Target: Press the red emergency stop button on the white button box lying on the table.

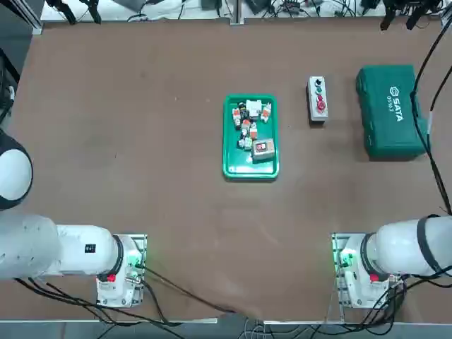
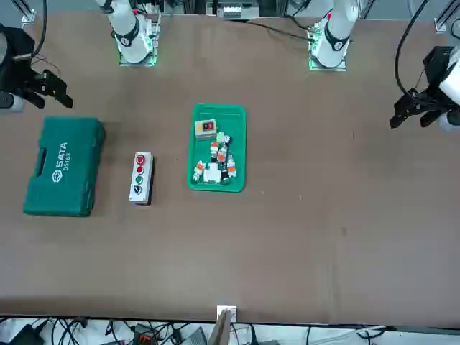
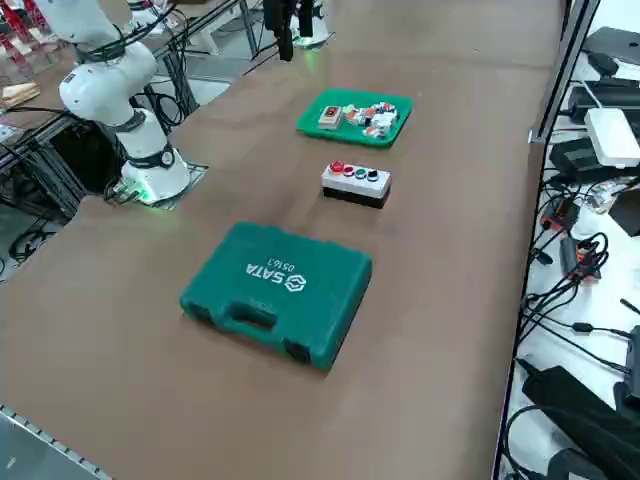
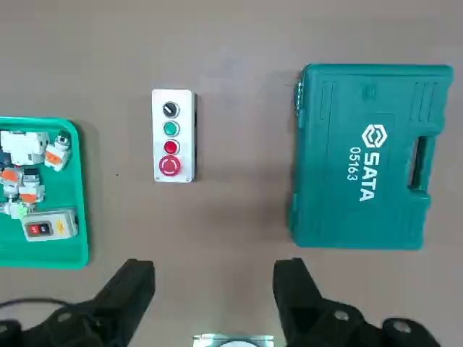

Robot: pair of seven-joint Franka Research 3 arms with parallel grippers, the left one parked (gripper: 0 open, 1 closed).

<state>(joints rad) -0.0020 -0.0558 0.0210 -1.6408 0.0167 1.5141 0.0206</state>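
Currently, we see the right gripper [image 4: 214,278] hovering, fingers wide apart, above the table [image 1: 183,226]; the white button box [image 4: 173,137] lies between the green tray [image 4: 76,210] and the SATA case [image 4: 369,155].

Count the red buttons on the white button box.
2. The large emergency button sits at one end of the button box; the smaller red button is between it and the green button. The right end effector hovers open above the table.

I see red emergency stop button [image 4: 170,166] on white button box [image 4: 173,136], plus red, green and black buttons; brown table [image 1: 191,226]; dark green case [image 4: 369,155], white lettering; brighter green tray [image 1: 244,169].
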